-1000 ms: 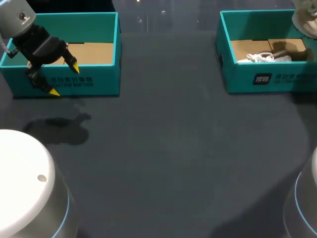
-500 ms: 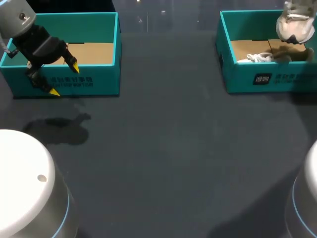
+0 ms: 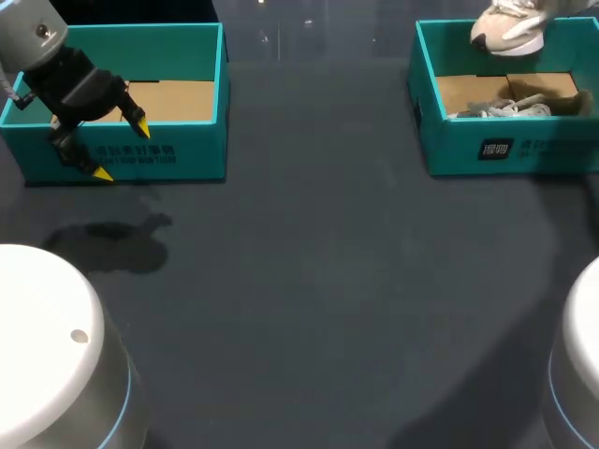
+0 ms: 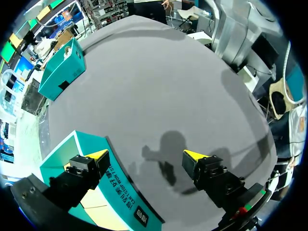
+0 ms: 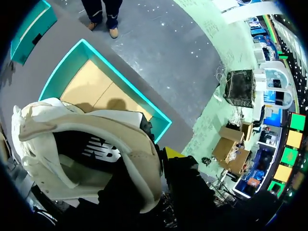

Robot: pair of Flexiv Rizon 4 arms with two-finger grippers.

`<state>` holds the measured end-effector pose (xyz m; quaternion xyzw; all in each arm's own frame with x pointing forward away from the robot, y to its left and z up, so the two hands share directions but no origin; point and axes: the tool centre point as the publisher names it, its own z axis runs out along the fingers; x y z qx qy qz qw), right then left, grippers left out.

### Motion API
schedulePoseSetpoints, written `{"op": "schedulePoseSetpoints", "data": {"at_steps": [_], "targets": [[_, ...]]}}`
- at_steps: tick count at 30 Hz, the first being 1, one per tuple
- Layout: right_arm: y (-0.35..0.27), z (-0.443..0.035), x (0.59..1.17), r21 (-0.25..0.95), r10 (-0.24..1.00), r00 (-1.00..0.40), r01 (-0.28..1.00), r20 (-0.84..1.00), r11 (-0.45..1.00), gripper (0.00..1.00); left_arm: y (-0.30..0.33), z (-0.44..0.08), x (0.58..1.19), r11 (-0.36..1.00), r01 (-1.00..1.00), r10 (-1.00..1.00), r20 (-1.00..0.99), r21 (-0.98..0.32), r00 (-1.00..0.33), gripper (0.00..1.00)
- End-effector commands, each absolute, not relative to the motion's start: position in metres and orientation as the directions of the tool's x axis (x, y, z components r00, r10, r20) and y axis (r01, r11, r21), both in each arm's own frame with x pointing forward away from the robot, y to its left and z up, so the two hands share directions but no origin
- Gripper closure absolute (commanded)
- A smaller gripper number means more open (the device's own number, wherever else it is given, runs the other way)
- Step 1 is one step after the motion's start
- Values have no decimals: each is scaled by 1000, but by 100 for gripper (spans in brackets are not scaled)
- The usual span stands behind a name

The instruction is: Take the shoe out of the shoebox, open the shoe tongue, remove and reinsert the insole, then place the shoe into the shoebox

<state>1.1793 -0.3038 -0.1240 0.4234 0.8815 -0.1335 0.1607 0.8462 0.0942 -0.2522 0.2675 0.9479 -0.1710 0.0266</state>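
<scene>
1. The shoe point(image 3: 505, 28), pale cream with a dark lining, hangs in the air over the far wall of the right shoebox point(image 3: 510, 150), clear of the cardboard floor inside.
2. The right tool point(image 5: 155, 168) is clenched on the shoe. In the right wrist view the heel collar sits pinched between its fingers, one inside the shoe and one yellow tip outside it. The shoe's opening faces the camera, and the right shoebox point(image 5: 126, 84) lies open beneath it.
3. A tangle of white laces point(image 3: 496, 110) and a grey shape lie on the floor of the right shoebox; I cannot tell what they belong to.
4. The left shoebox point(image 3: 140, 154), teal like the other, stands at the far left of the bench point(image 3: 328, 281), well apart from the right one. Its cardboard floor shows.
5. The left tool point(image 3: 120, 150) is released, fingers spread wide and grasping nothing. It hangs astride the near wall of the left shoebox point(image 4: 115, 192), one yellow tip over the inside and the other over the bench.
6. The left wrist view shows the left tool point(image 4: 147, 155) casting a shadow on the dark bench.
</scene>
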Motion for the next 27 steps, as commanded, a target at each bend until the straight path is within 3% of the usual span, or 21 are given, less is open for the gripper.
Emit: {"op": "schedulePoseSetpoints", "data": {"at_steps": [1,15,27], "targets": [[-307,-128,1180,-87,761,-504,852,-409,517,100,94,-252,846,799,517,498,-142,-308,-855,0],[-313,-156,1163,37,849,-280,943,-448,331,100,94,-252,846,799,517,498,-142,-308,-855,0],[-313,-156,1163,37,849,-280,943,-448,331,100,94,-252,846,799,517,498,-142,-308,-855,0]]}}
